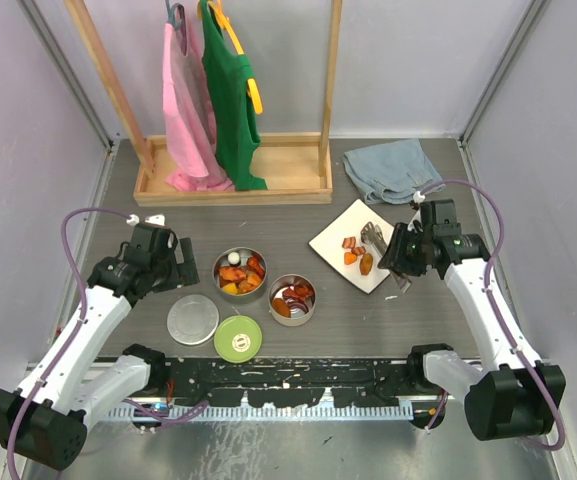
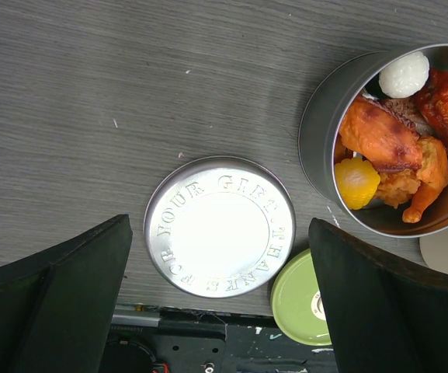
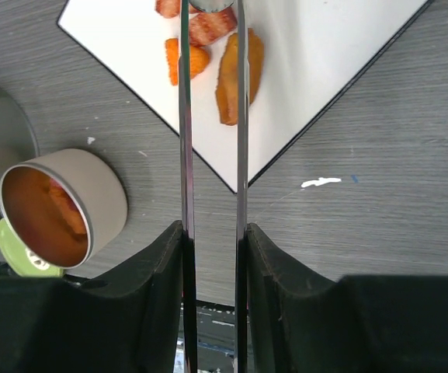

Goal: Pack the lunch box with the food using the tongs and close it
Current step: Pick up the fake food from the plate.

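Squeeze the tongs on one bite of food.
Your right gripper pinches the tongs, and their ends reach the food on the plate, top middle. Squeeze slowly, lift straight up, then go to the tin, lower left. Your left gripper is spread wide.

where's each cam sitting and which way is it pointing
Top external: above and behind the bases, looking down at the table; both arms show.
Left wrist: looks straight down at the steel lid; its wide-apart fingers frame it.
Right wrist: looks along the tongs toward the plate; its fingers clamp them.
Shared: both wrist views catch the green lid.
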Motion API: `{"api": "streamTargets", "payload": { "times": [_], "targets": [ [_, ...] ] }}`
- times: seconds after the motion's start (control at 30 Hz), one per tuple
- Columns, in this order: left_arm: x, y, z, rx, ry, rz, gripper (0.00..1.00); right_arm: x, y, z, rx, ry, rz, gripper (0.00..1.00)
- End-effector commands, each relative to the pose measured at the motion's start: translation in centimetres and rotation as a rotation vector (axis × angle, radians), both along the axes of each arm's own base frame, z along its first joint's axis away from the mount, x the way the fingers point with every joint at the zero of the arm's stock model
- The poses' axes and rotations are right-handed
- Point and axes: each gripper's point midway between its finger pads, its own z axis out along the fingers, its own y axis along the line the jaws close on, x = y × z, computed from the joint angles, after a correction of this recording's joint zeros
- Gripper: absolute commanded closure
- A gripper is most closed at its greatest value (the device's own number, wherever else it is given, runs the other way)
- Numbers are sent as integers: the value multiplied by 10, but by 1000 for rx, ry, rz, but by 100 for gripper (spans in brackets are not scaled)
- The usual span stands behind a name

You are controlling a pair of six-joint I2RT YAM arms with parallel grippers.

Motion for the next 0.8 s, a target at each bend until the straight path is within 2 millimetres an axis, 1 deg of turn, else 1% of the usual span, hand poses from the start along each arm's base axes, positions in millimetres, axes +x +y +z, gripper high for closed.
{"api": "streamTargets", "payload": {
  "times": [0.0, 0.33, 0.6, 0.77],
  "targets": [
    [6, 0, 11, -4, -45, -2, 2, 9, 17, 39, 92, -113, 47, 62],
    [6, 0, 10, -5, -45, -3, 2, 6, 33, 66, 185, -170, 88, 62],
    [5, 0, 11, -5, -50, -1, 2, -7, 44, 74, 234, -156, 168, 62],
    [5, 0, 11, -5, -47, 0, 2, -14, 51, 75, 266, -143, 209, 64]
  ]
}}
